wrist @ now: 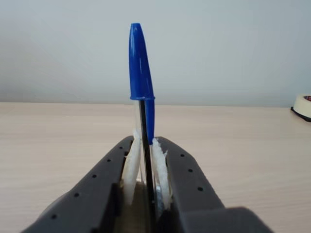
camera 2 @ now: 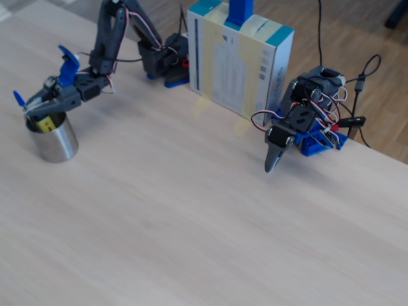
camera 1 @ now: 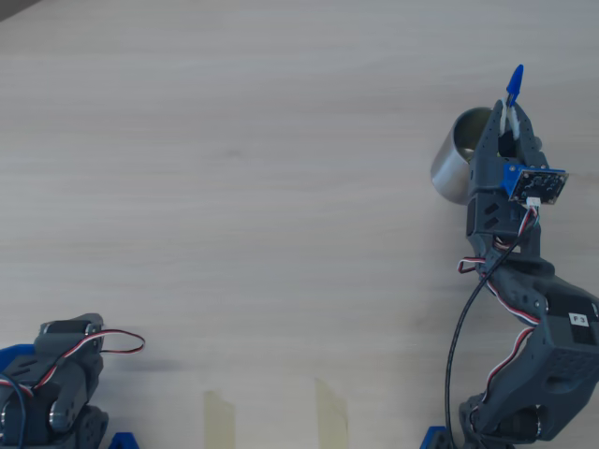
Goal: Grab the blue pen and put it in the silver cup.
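Observation:
My gripper is shut on the blue pen and hangs over the right part of the silver cup in the overhead view. In the wrist view the pen stands upright between the white-padded fingers, cap end up, with the gripper clamped on its clear barrel. From the fixed view the gripper sits just above the rim of the cup, and the pen's blue cap pokes out to the left. The pen's lower end is hidden by the fingers.
A yellow object shows inside the cup. A second arm rests at the table's edge, also seen at the bottom left. A white and teal box stands behind. Tape strips lie on the table; a tape roll sits far right.

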`<state>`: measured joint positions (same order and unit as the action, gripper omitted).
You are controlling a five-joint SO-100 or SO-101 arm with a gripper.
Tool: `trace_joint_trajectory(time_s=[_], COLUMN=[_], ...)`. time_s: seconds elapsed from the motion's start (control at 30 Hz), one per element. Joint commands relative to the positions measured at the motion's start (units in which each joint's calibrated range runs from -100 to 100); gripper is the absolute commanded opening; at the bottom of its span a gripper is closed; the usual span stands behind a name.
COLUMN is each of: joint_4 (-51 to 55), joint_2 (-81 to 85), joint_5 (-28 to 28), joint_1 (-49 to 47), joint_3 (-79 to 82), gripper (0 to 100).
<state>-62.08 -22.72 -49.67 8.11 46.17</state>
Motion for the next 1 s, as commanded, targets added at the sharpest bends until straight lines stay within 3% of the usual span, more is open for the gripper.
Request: trace_joint_trajectory(time_s=[0.0, 0.5, 0.97], joint_4=[1.9, 9.8, 9.9], joint_2=[0.4, 0.9, 1.0], joint_5=[0.6, 0.4, 0.4], joint_1=[0.4, -0.2, -0.3], joint_3=[-1.5, -1.5, -1.4], gripper=[2, 2, 3])
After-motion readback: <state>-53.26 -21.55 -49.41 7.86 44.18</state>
